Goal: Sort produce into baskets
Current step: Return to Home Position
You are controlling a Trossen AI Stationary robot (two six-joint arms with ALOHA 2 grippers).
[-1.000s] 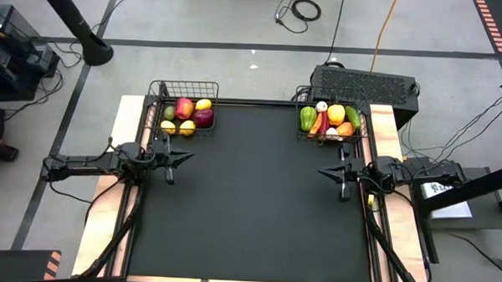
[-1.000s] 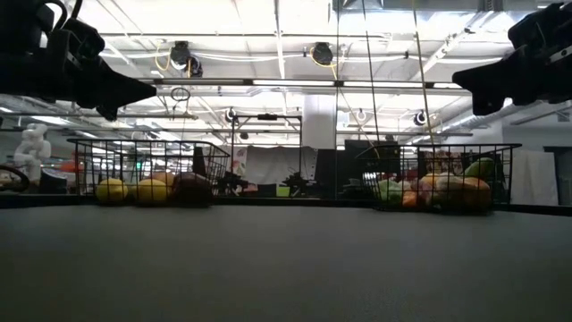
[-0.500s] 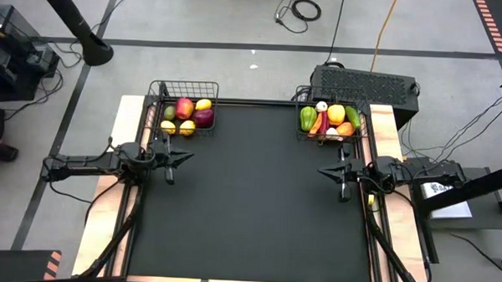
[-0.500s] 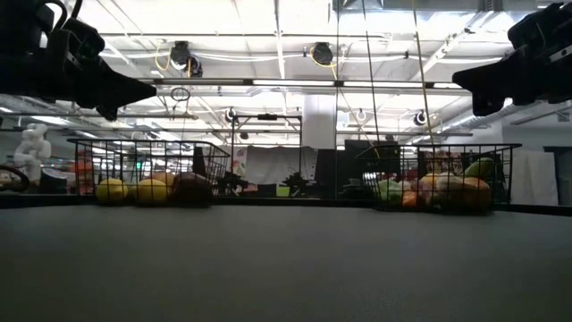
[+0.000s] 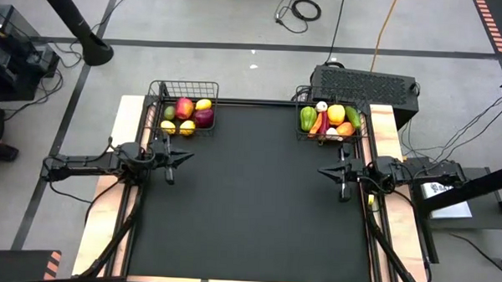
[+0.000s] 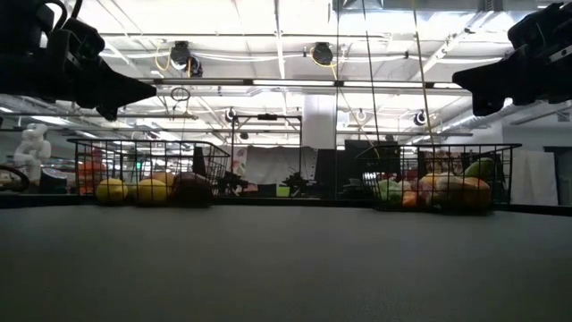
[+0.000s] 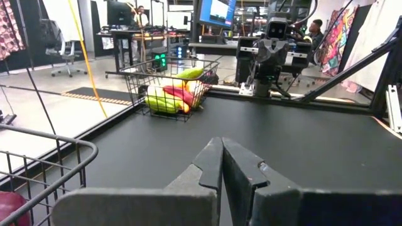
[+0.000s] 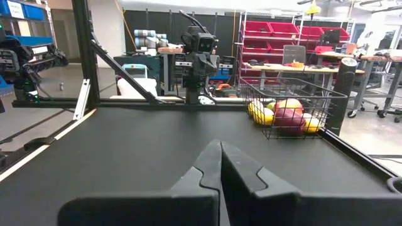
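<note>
Two black wire baskets stand at the table's far edge. The left basket (image 5: 183, 113) holds yellow lemons, a red apple, a dark red fruit and a green lime. The right basket (image 5: 330, 120) holds a green pepper, a yellow pepper, a carrot, white garlic and other vegetables. My left gripper (image 5: 188, 157) is shut and empty above the table's left side, in front of the left basket (image 6: 147, 174). My right gripper (image 5: 322, 170) is shut and empty above the right side, in front of the right basket (image 6: 447, 179). The two grippers point toward each other.
The black mat (image 5: 249, 199) lies bare between the arms. A black perforated box (image 5: 363, 82) stands behind the right basket, off the table. The table's metal rails run along its left and right edges.
</note>
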